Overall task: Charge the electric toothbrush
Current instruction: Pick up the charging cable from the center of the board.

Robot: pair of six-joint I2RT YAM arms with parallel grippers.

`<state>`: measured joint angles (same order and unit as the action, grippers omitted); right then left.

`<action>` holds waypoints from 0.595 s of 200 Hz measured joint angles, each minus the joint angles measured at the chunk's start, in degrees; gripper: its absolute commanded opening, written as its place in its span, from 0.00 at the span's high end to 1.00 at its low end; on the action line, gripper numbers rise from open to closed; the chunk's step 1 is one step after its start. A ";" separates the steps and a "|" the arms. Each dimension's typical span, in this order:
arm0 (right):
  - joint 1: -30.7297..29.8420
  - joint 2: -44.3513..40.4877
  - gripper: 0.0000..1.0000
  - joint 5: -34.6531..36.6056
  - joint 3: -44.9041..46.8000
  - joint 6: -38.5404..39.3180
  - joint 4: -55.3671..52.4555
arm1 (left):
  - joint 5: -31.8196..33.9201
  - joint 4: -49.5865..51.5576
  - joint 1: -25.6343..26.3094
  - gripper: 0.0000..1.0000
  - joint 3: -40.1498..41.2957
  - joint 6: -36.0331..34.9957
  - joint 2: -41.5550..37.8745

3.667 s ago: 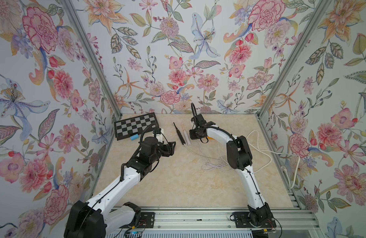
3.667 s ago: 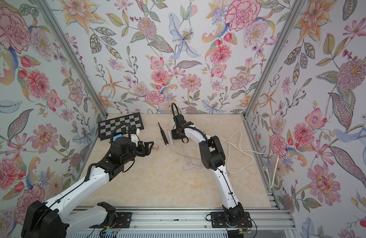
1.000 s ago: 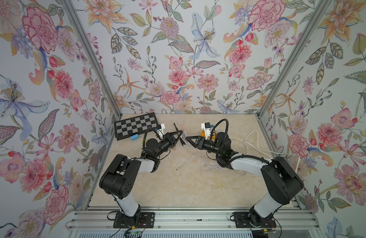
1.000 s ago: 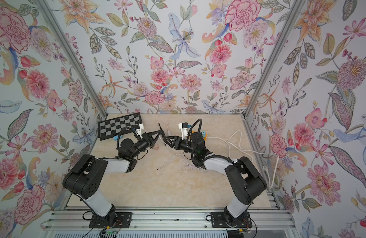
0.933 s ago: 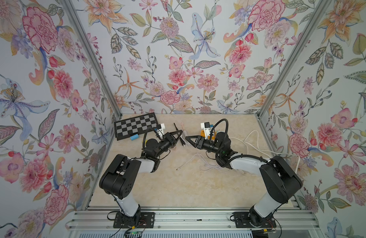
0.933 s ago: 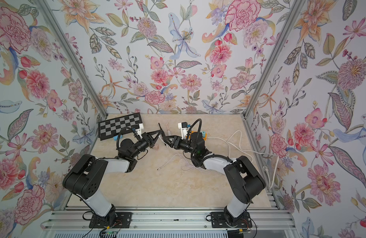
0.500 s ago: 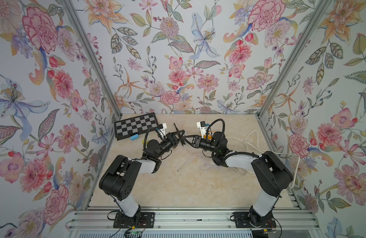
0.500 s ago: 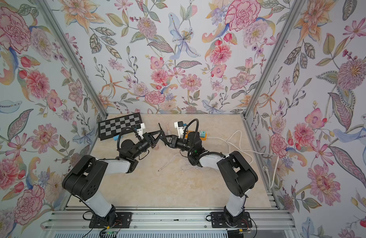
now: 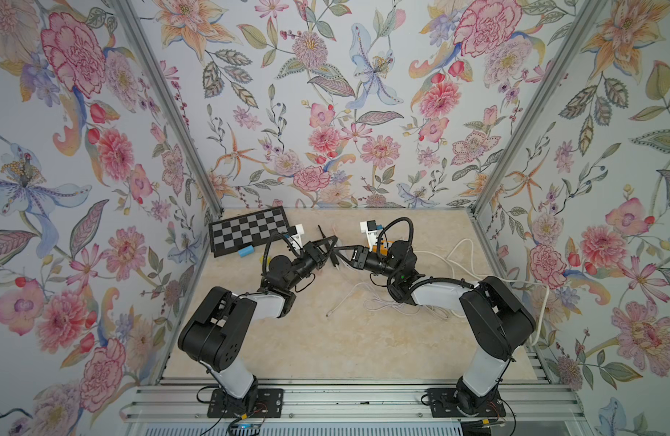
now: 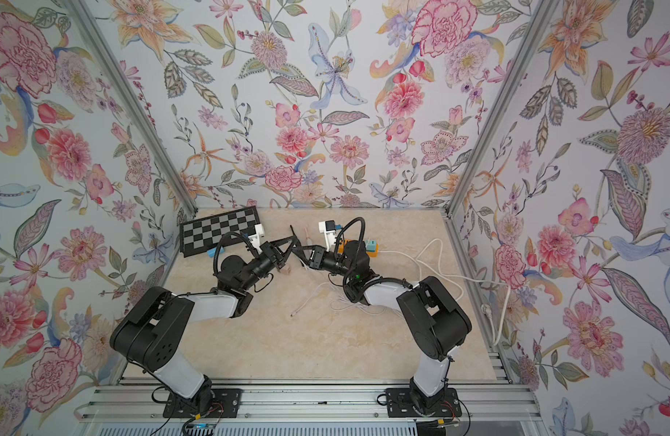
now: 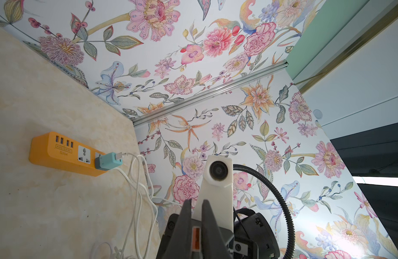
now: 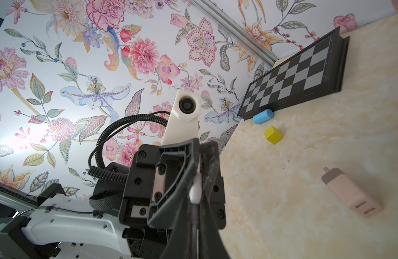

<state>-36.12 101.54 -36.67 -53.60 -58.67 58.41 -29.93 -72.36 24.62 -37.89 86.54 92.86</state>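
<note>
In both top views the slim black electric toothbrush [image 9: 320, 229] [image 10: 292, 230] lies on the table behind my left gripper [image 9: 330, 247] [image 10: 292, 249], which is shut. My right gripper [image 9: 341, 252] [image 10: 303, 253] meets it tip to tip above the table's back middle. In the right wrist view my right gripper [image 12: 196, 199] is shut on a white plug [image 12: 195, 194], its thin cable running back between the fingers. In the left wrist view my left gripper [image 11: 197, 201] shows narrow jaws; the toothbrush is hidden there.
An orange power strip [image 11: 65, 157] holds a teal adapter [image 11: 108, 161] with white cables [image 11: 137, 190]. Thin cable loops lie on the table [image 9: 363, 298]. A chessboard [image 9: 250, 234], blue cylinder [image 12: 263, 116], yellow cube [image 12: 273, 134] and pink piece [image 12: 350, 192] lie to the left.
Over the last second my right gripper has closed on the white plug and moved left up to the left gripper. The left gripper has stayed shut and moved a little.
</note>
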 measured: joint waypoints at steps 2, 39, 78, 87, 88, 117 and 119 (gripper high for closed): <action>0.04 -0.09 1.00 0.00 0.00 0.22 -0.28 | 0.24 1.40 0.13 0.63 0.00 -0.35 -0.68; 2.03 -5.40 1.00 1.14 2.27 5.97 -7.54 | 10.19 26.75 0.90 0.35 -4.02 -18.78 -14.99; 5.09 -12.50 1.00 3.04 2.89 17.18 -23.76 | 24.15 47.21 0.74 0.30 -9.77 -39.08 -21.31; 5.07 -13.16 1.00 3.78 1.46 21.09 -29.94 | 25.53 50.27 0.48 0.38 -10.49 -44.37 -21.29; 5.07 -13.20 1.00 3.82 1.18 21.51 -30.91 | 25.66 50.82 0.46 0.38 -10.60 -45.35 -21.24; 4.70 -13.25 0.99 5.51 -4.61 32.48 -47.60 | 23.71 58.03 0.20 0.21 -11.08 -66.62 -20.63; 4.72 -13.25 0.99 5.60 -4.81 33.14 -48.37 | 23.43 58.36 0.17 0.20 -11.08 -68.76 -20.63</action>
<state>-31.40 88.29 -31.07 -58.41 -25.54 10.04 -6.50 -14.00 24.80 -48.97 17.78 72.23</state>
